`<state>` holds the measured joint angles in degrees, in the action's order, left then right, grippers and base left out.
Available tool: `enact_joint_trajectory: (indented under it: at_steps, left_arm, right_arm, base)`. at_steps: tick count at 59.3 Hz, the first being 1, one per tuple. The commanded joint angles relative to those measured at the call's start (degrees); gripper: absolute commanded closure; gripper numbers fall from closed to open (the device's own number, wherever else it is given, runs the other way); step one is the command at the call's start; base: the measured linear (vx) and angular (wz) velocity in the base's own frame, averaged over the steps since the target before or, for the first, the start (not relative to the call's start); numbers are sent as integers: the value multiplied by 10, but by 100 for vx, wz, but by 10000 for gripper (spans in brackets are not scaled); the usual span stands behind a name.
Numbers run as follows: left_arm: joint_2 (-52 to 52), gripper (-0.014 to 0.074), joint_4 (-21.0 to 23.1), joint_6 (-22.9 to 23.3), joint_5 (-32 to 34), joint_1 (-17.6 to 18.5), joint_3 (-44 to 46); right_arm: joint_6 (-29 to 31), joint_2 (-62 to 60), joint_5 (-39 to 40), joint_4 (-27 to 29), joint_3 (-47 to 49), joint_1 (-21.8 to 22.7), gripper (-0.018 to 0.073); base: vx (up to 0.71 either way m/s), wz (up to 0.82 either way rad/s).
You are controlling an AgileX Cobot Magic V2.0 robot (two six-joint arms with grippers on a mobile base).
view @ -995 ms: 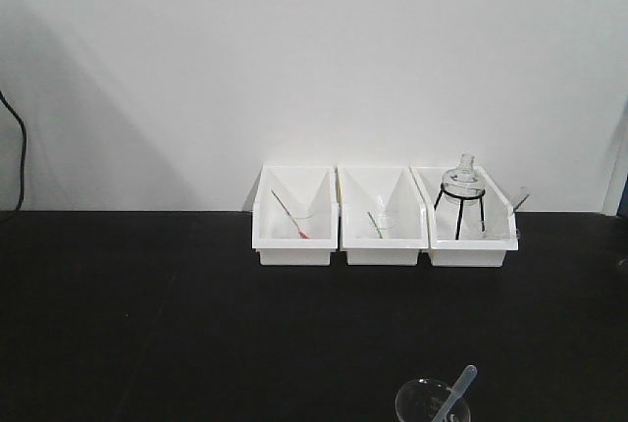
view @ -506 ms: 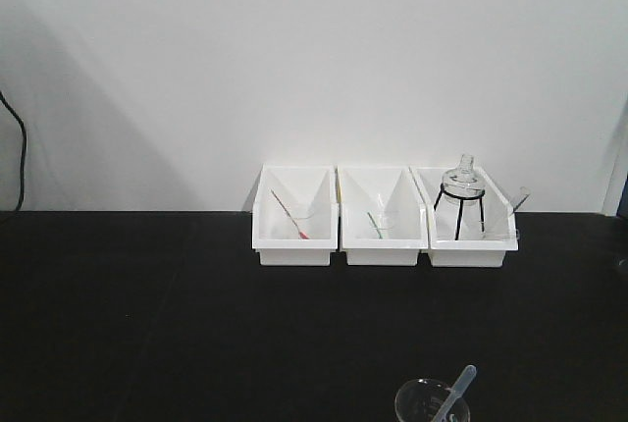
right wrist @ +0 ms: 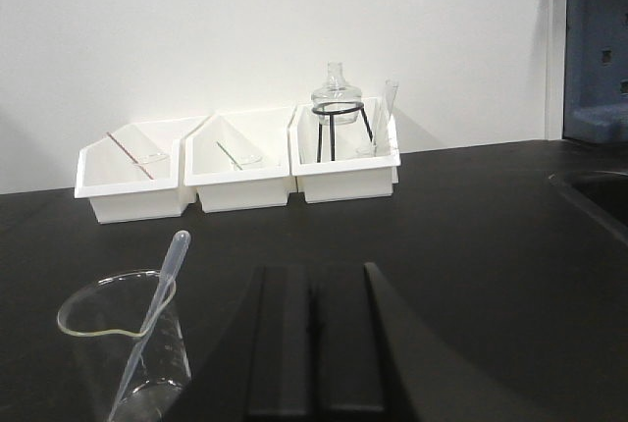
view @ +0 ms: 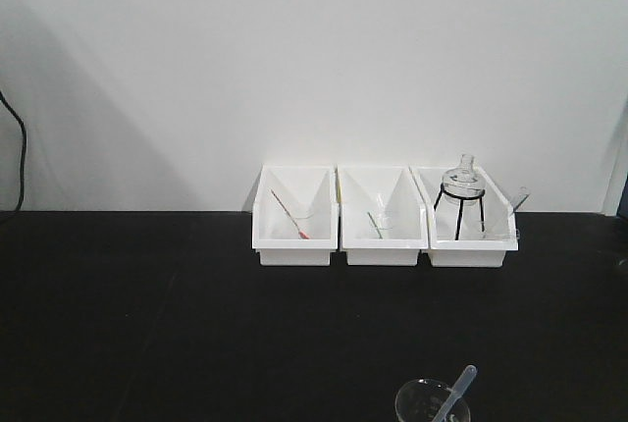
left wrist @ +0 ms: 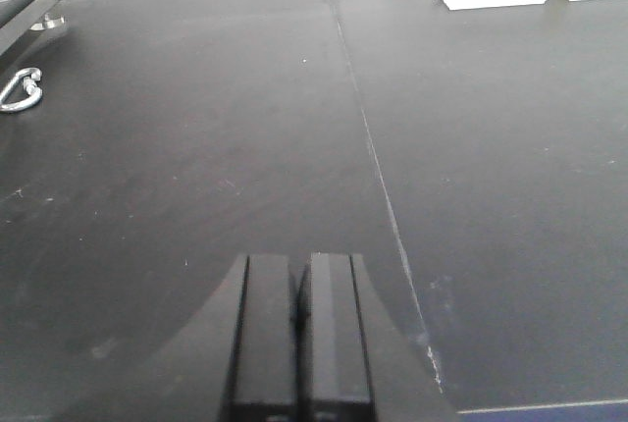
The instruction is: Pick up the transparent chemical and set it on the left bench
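Nothing on the counter has shifted since the earlier frames. Nearest, the right gripper [right wrist: 312, 343] has its fingers pressed together, low over the black counter [view: 147, 324], holding nothing. Just left of it the transparent chemical [right wrist: 152, 316] leans in a clear beaker [right wrist: 126, 343], whose base is cut off. Behind stand three white bins [view: 383, 216]. The left gripper [left wrist: 297, 343], fingers likewise pressed together, hovers over the left bench [left wrist: 491, 147].

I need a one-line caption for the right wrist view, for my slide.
Shut right end effector beside a beaker holding the transparent chemical, three white bins behind.
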<state>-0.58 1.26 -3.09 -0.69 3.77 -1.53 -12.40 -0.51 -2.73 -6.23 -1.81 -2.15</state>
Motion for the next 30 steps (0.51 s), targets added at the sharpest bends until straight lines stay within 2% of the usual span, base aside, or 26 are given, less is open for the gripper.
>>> enact_joint_trajectory:
  at_steps: [1, 30]
  left_arm:
    - [-11, 600, 0, 4, 45, 1, -9]
    - [-11, 600, 0, 4, 45, 1, -9]
  right_arm:
    - [4, -5, 49, 0, -3, 0, 566]
    - [4, -5, 47, 0, -3, 0, 566]
  base:
    - [0, 0]
    - [0, 0]
